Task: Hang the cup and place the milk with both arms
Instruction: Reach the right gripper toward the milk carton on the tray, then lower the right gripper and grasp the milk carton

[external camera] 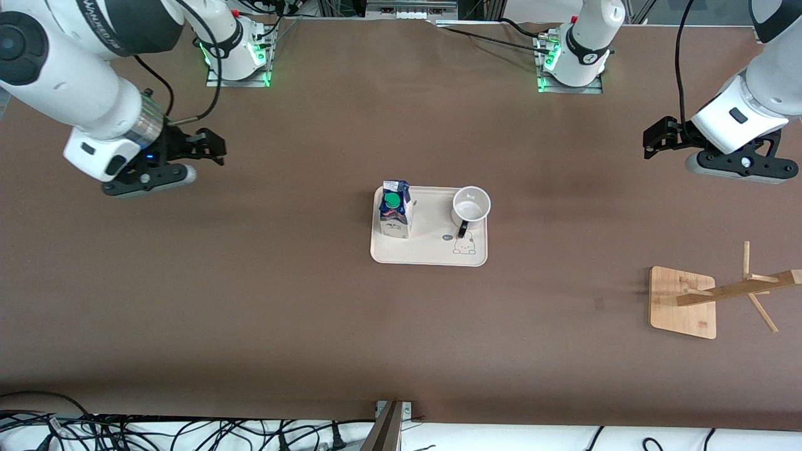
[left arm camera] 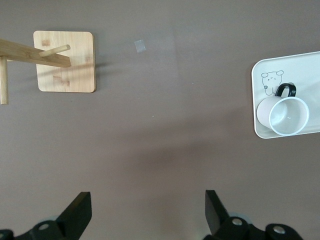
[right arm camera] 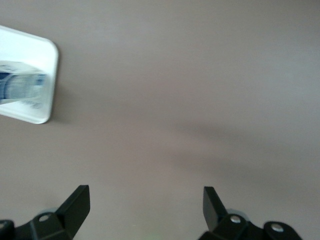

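The white cup [external camera: 471,207] with a black handle stands upright on a cream tray [external camera: 426,250] at the table's middle; it also shows in the left wrist view as the cup [left arm camera: 286,115] on the tray [left arm camera: 260,75]. The blue-and-white milk [external camera: 395,210] with a green cap stands on the same tray, toward the right arm's end; the milk [right arm camera: 20,86] shows blurred in the right wrist view. My left gripper [external camera: 655,138] hangs open over bare table at the left arm's end, gripper [left arm camera: 148,210] empty. My right gripper [external camera: 210,145] hangs open and empty at the right arm's end, gripper [right arm camera: 146,207].
A wooden cup rack [external camera: 720,294] with pegs on a square bamboo base [external camera: 682,302] stands near the left arm's end, nearer the front camera than the tray; rack [left arm camera: 35,52] shows in the left wrist view. Cables lie along the table's front edge.
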You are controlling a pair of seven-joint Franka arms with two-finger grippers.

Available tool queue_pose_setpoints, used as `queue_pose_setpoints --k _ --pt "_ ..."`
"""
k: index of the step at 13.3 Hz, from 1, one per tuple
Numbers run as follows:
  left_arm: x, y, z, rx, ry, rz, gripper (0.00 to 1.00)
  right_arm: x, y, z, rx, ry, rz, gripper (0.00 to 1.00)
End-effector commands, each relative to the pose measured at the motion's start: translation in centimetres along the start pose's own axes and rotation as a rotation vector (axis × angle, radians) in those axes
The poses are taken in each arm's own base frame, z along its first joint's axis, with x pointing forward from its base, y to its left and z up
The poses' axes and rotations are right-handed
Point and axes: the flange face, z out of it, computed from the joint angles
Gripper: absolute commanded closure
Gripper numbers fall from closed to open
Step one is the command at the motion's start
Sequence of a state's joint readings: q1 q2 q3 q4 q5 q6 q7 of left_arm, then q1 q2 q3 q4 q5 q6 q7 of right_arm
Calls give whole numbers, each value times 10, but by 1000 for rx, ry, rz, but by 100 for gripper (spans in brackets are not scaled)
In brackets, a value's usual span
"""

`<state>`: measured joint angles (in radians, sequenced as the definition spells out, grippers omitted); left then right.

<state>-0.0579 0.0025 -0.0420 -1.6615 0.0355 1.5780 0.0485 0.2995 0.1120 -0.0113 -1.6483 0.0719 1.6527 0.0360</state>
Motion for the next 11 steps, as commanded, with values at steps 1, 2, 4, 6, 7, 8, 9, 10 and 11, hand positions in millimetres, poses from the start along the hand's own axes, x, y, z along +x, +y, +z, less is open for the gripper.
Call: queue_pose_setpoints --k 1,2,4,6,7,8,9,10,11 --pt "1 2 -9 3 -1 24 0 18 -43 19 67 7 57 0" --pt "1 2 -9 3 -1 30 0 25 -69 30 69 26 83 0" --pt "3 1 -8 3 0 30 0 37 -135 54 73 67 143 0" --pt "3 2 -8 1 0 18 0 57 -186 74 83 87 226 0" --pt "5 2 -5 1 -4 21 0 65 -212 85 86 92 252 0" --pt "5 1 -5 -1 -6 20 0 71 -239 96 88 94 283 0" --pt "5 0 -4 -3 -6 20 0 75 -260 111 90 97 321 0" --pt "5 -1 -4 -3 -6 21 0 78 -280 125 102 120 347 0" --pt "5 -1 -4 -3 -6 24 0 79 -293 141 106 138 364 0"
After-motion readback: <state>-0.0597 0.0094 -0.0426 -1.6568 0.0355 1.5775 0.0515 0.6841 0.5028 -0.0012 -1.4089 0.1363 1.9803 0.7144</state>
